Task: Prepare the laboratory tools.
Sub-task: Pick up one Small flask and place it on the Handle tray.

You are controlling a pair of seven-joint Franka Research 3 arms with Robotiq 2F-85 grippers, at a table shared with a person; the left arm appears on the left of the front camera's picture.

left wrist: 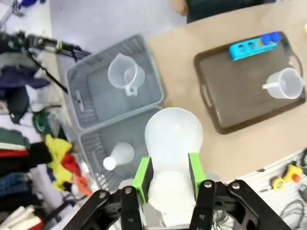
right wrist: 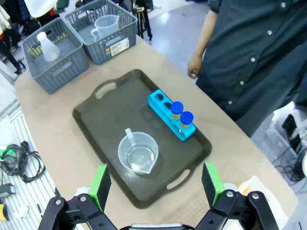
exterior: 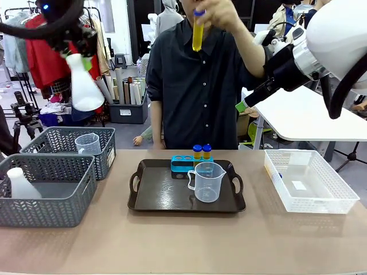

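High at the left, my left gripper (exterior: 73, 44) is shut on the neck of a translucent white conical flask (exterior: 84, 86); in the left wrist view the green pads (left wrist: 142, 173) clamp that flask (left wrist: 172, 136). My right gripper (right wrist: 157, 184) is open and empty, held high above the tray, at the upper right (exterior: 243, 104) in the front view. On the dark tray (exterior: 160, 195) stand a clear measuring jug (exterior: 206, 181) and a blue tube rack (exterior: 184, 164) with two blue-capped amber tubes (exterior: 202, 151). The person's hand holds up another such tube (exterior: 198, 31).
Two grey mesh baskets sit at the left: the far one (exterior: 109, 143) holds a second jug (exterior: 87, 143), the near one (exterior: 63, 197) a second flask (exterior: 22, 184). A white mesh basket (exterior: 338, 197) stands at the right. The person stands behind the tray.
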